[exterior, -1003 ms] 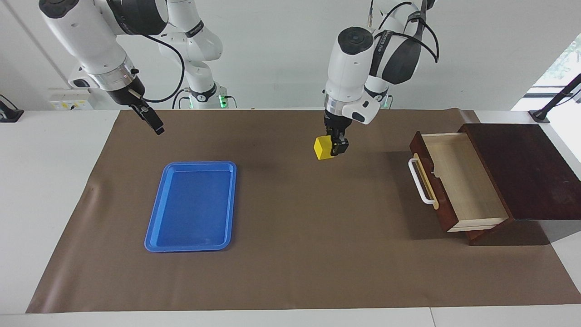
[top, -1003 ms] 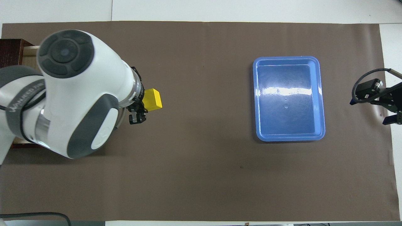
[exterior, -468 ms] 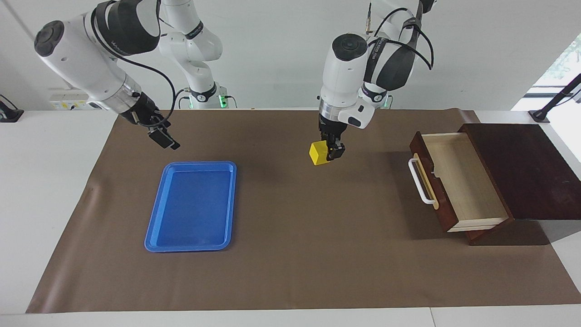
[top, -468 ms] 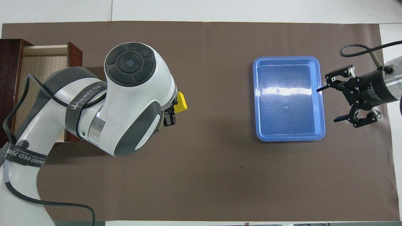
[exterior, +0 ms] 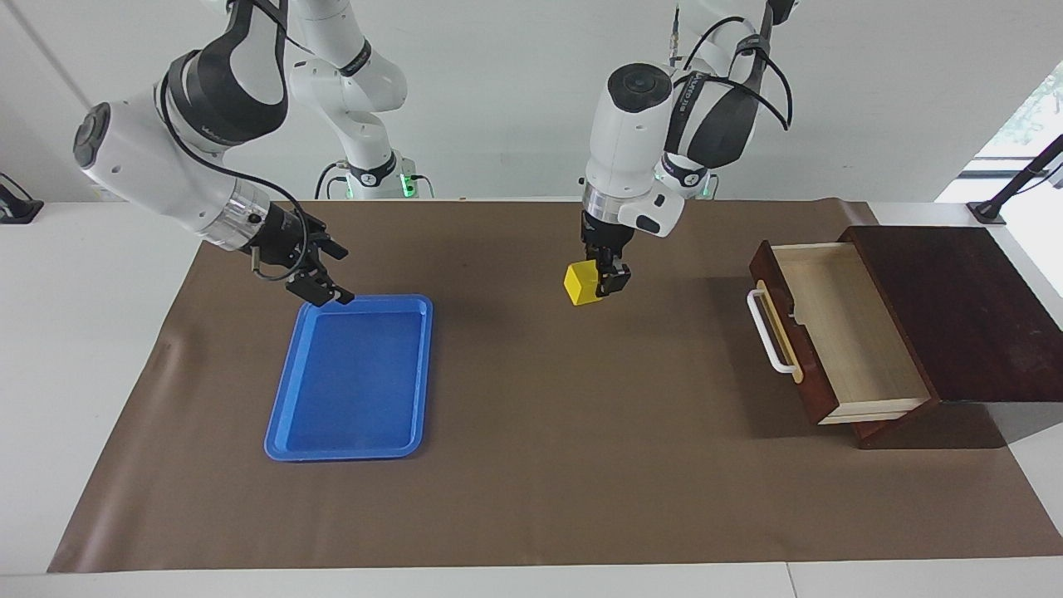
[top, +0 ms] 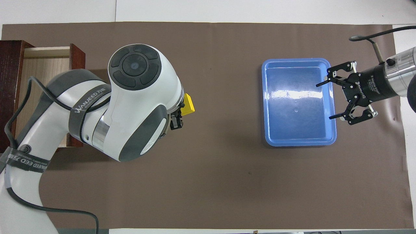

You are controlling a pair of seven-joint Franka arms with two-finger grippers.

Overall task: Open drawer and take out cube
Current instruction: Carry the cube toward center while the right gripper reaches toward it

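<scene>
Right gripper (exterior: 325,286), on the arm reaching in from its own end of the table, hangs tilted over the edge of the blue tray (exterior: 286,399) that lies toward that arm's end; its fingers (top: 322,83) are spread wide with nothing between them, and in the overhead view the two tips sit just over the tray's rim. The tray is flat on the brown mat (exterior: 531,498) and holds nothing.

Toward the middle of the mat, the left gripper (exterior: 604,278) points straight down, clenched on the cube (exterior: 582,283). The yellow cube is gripped at one side, so most of it sticks out from the fingers toward the tray. It hangs over bare mat between the tray and the drawer, clear of the surface, with its shadow faint on the mat beneath. In the overhead view the arm's big white wrist covers most of the gripper, and only a corner of the cube (top: 188,104) shows past it.

At the left arm's end of the table the drawer (exterior: 839,332) stands pulled well out of its dark wooden cabinet (exterior: 963,307). Its pale interior is bare. The white handle (exterior: 762,332) on its front faces the middle of the table.
</scene>
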